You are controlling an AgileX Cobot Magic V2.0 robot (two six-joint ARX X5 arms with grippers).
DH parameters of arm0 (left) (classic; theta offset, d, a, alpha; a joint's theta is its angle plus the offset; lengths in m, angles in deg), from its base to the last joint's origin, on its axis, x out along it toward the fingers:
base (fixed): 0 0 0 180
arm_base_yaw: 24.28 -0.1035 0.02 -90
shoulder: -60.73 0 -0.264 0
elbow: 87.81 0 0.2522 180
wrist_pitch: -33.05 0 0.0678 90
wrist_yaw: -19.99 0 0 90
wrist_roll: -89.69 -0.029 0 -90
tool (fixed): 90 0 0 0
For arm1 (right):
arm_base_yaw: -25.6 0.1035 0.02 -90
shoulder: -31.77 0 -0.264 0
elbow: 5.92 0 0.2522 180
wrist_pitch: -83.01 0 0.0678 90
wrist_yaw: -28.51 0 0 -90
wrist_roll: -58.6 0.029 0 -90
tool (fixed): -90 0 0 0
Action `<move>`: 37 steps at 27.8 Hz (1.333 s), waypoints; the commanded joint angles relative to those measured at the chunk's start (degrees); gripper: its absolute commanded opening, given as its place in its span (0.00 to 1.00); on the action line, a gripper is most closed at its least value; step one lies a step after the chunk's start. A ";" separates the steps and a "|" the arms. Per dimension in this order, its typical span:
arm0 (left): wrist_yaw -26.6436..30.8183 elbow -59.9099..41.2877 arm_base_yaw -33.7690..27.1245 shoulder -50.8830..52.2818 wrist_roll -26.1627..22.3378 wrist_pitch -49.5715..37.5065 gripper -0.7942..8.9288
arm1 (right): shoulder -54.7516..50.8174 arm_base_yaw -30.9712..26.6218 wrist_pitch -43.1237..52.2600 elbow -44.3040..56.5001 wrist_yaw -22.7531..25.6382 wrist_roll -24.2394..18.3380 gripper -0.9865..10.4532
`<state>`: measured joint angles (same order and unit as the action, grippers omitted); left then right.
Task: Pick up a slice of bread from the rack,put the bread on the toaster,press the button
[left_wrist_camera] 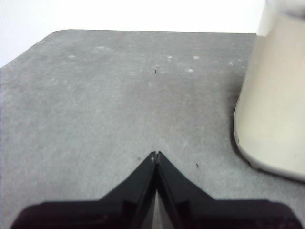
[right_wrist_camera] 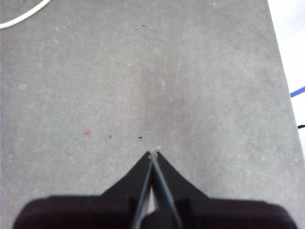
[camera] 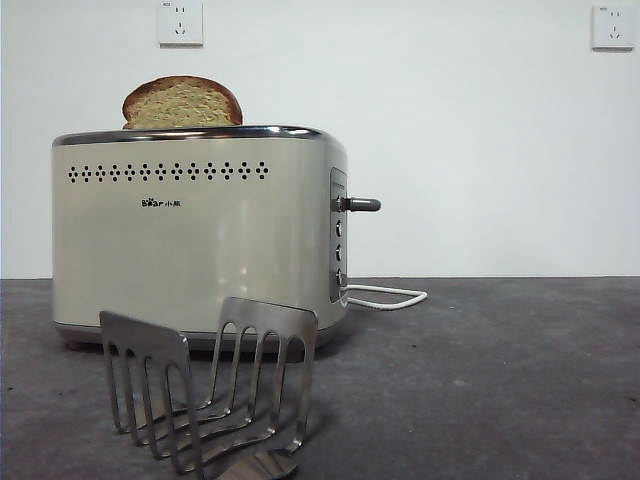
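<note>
The slice of bread (camera: 182, 103) stands in the top of the cream toaster (camera: 190, 235), its rounded brown crust showing above the chrome rim. The grey lever knob, the button (camera: 362, 204), sticks out from the toaster's grey end panel, high on its track. The silver rack (camera: 205, 385) stands in front of the toaster and holds no bread. My left gripper (left_wrist_camera: 156, 154) is shut and empty over bare table, with the toaster's side (left_wrist_camera: 271, 105) nearby. My right gripper (right_wrist_camera: 153, 152) is shut and empty over bare table. Neither arm shows in the front view.
The toaster's white cord (camera: 388, 297) loops on the grey table beside the end panel and shows in the right wrist view (right_wrist_camera: 21, 16). Two wall sockets (camera: 180, 22) sit on the white wall behind. The table's edge (right_wrist_camera: 281, 57) runs near my right gripper.
</note>
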<state>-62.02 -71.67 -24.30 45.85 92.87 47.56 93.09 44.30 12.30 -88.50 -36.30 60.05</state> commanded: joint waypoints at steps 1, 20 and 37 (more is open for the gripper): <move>-1.84 -1.95 -0.20 4.68 -0.57 0.79 0.08 | 0.04 0.04 0.33 0.57 0.15 -0.13 0.09; -7.06 -1.95 -1.68 14.67 -4.26 8.72 0.08 | 0.02 0.04 0.35 0.57 0.15 -0.13 0.09; -7.39 -1.95 -1.68 12.31 -4.31 8.66 0.08 | 0.02 0.04 0.33 0.57 0.15 -0.13 0.09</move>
<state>-69.21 -73.01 -25.78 58.23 89.22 56.59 93.09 44.30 12.28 -88.50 -36.30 60.05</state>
